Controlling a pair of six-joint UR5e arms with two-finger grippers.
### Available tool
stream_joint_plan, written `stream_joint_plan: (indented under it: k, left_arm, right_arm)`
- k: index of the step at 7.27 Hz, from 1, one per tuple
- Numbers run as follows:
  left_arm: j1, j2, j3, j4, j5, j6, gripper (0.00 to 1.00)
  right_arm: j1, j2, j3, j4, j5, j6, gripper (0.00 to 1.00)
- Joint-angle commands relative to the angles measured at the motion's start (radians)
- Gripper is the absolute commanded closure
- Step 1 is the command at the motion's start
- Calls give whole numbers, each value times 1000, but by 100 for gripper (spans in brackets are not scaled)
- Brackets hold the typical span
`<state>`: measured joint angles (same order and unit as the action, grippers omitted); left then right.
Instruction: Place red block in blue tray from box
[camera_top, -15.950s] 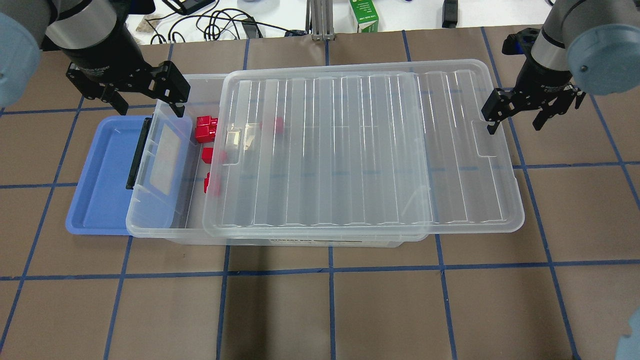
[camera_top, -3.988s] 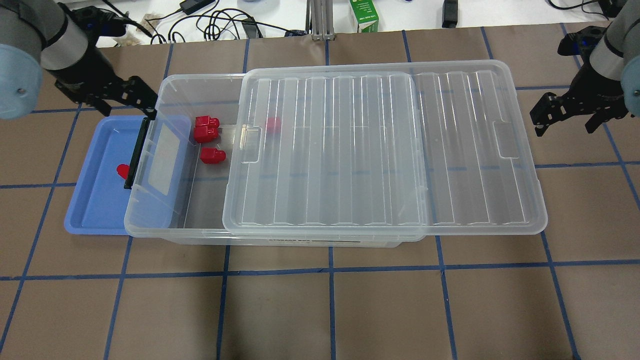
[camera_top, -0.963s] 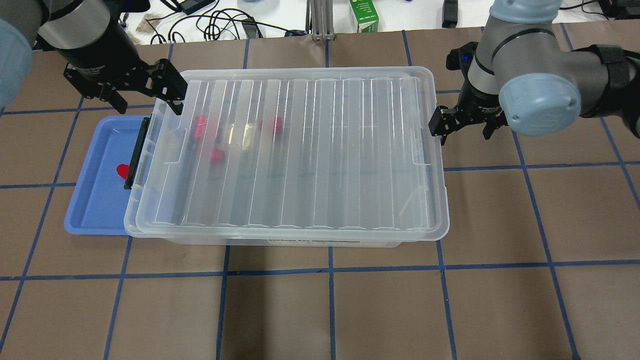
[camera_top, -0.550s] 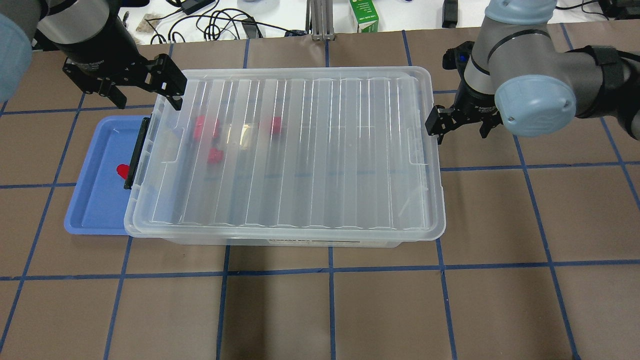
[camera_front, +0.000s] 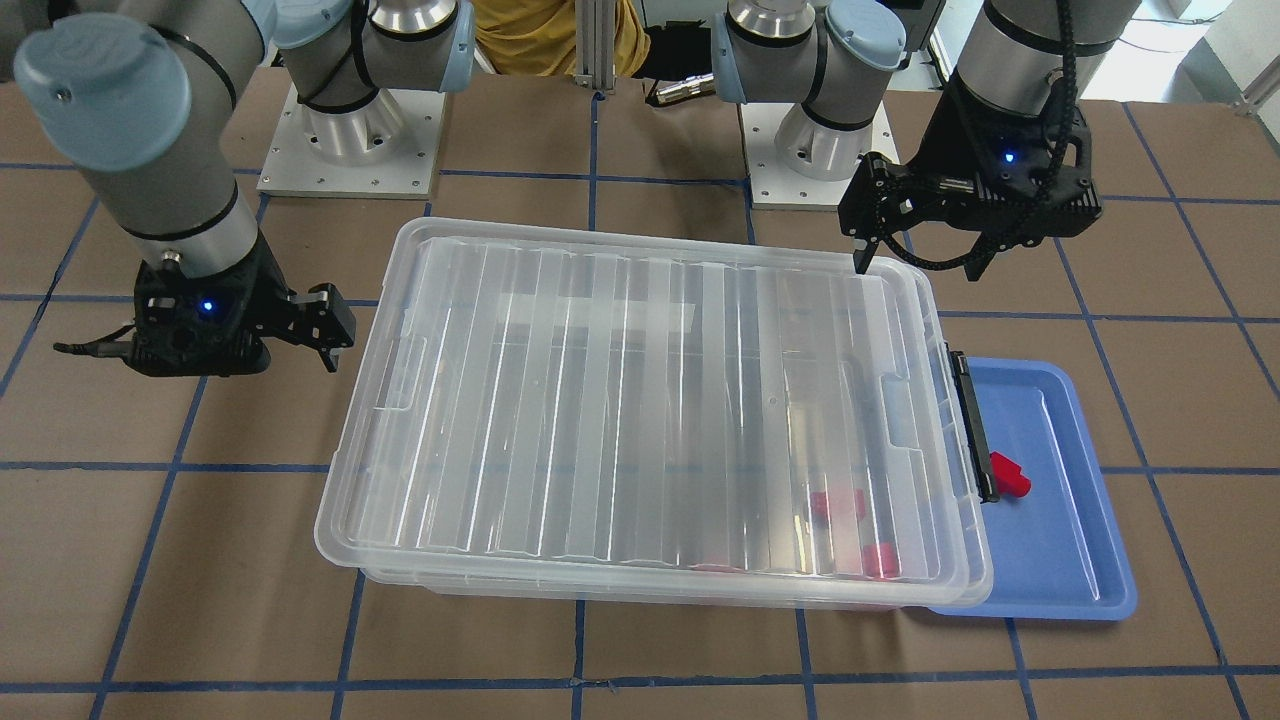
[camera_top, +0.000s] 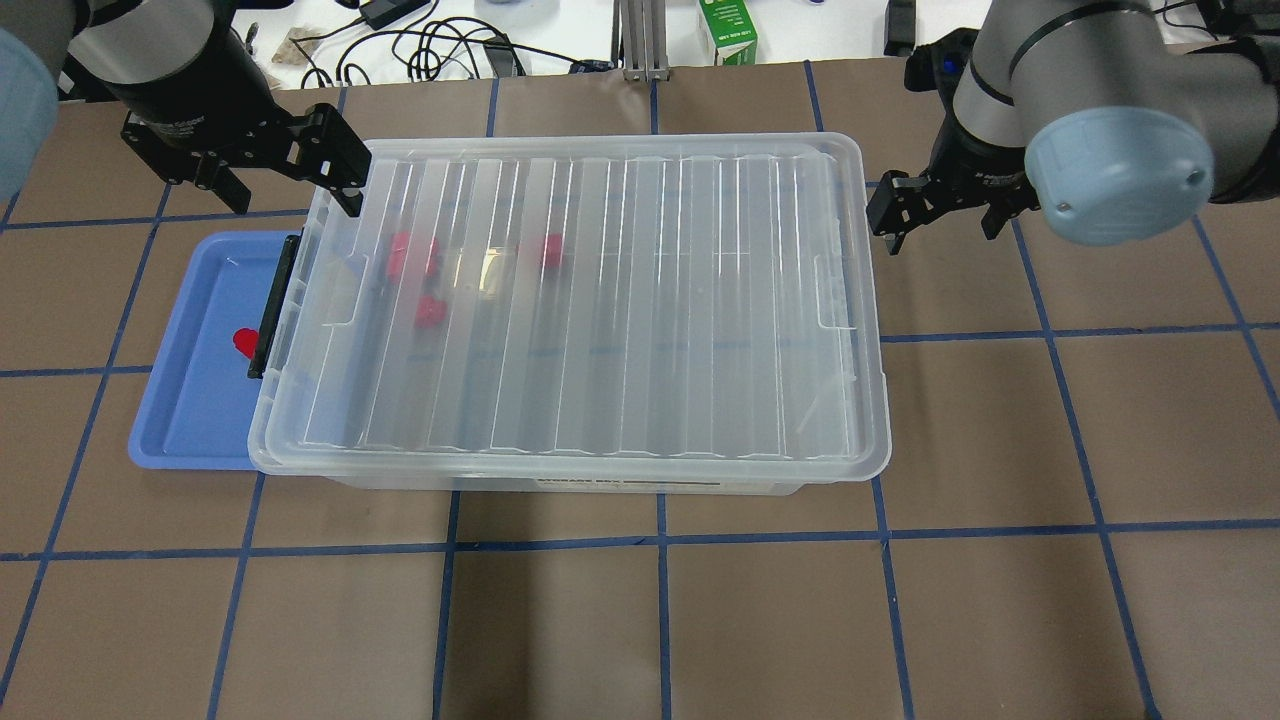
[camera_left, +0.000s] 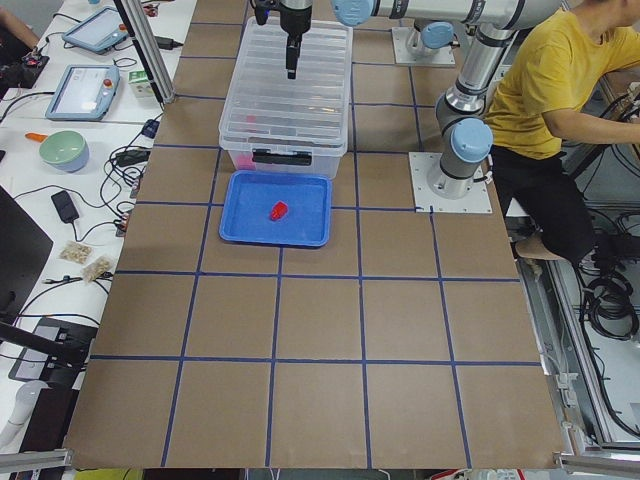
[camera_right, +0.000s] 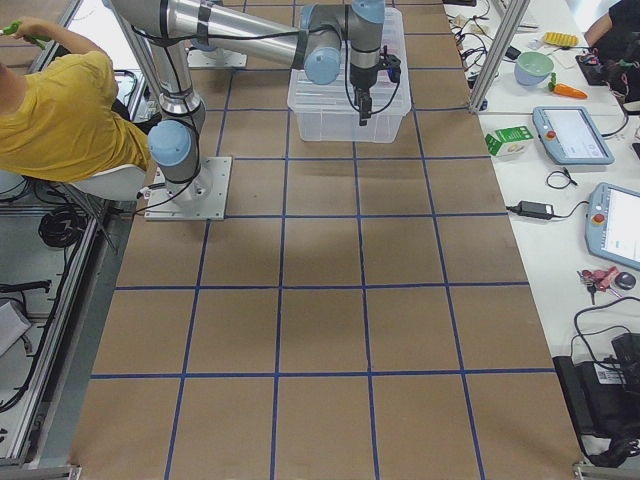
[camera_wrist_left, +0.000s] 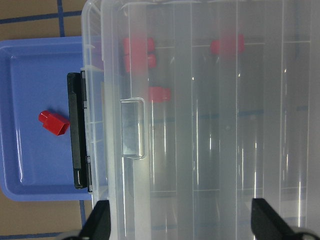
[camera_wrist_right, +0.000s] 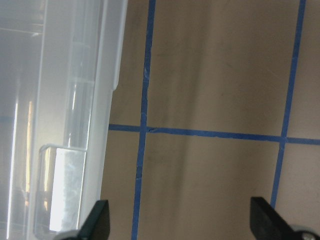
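Red block in blue tray, apart from left jaws — spread, empty.

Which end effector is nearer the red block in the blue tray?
Left. The left end effector hovers by the blue tray that holds the red block; the right end effector is across the box.

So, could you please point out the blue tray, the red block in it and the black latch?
blue tray (camera_top: 190, 400): overhead view, bare floor.
red block (camera_wrist_left: 53, 122): left wrist view, top face.
black latch (camera_wrist_left: 75, 130): left wrist view, mid-bar.
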<state>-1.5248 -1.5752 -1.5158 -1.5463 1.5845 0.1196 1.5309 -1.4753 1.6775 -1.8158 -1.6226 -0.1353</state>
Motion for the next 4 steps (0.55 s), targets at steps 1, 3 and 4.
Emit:
stream_joint_plan:
  k: [1, 3, 4]
  left_arm:
    - [0, 1, -3, 0, 0, 0, 0]
    - [-1, 3, -13, 0, 2, 0, 0]
    - [-6, -2, -17, 3, 3, -2, 0]
  right_arm:
    - [0, -66, -41, 110, 4, 93, 0]
    - [6, -83, -28, 156, 7, 154, 0]
    - [30, -94, -30, 197, 9, 157, 0]
